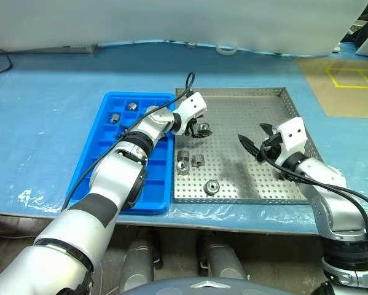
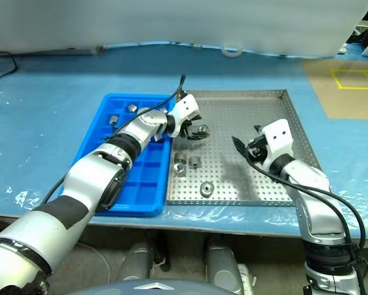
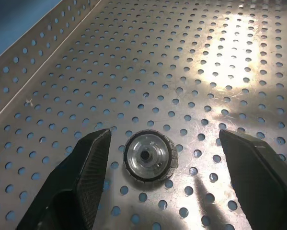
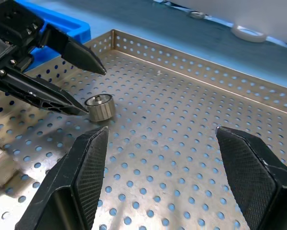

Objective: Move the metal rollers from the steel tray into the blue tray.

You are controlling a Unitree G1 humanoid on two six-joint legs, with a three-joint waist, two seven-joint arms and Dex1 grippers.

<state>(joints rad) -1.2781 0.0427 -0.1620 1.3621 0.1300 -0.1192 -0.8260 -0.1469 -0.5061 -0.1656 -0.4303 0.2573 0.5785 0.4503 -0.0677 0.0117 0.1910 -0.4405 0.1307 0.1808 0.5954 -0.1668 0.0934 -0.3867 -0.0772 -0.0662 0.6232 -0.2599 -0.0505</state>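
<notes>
Left end effector point(image 1: 199, 130): spread wide, straddling one small silvery metal roller point(image 3: 148, 156) on perforated steel tray point(image 1: 263, 184). Right end effector point(image 1: 256, 139): wide, empty. Blue compartmented plastic tray point(image 1: 104, 144) adjacent.

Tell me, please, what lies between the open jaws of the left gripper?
One metal roller lies between the left gripper jaws, flat on the steel tray, untouched by either jaw. The left wrist view shows it.

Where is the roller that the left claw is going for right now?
The roller stands on the steel tray, in its far left part near the blue tray, between the open fingers of the left claw.
</notes>
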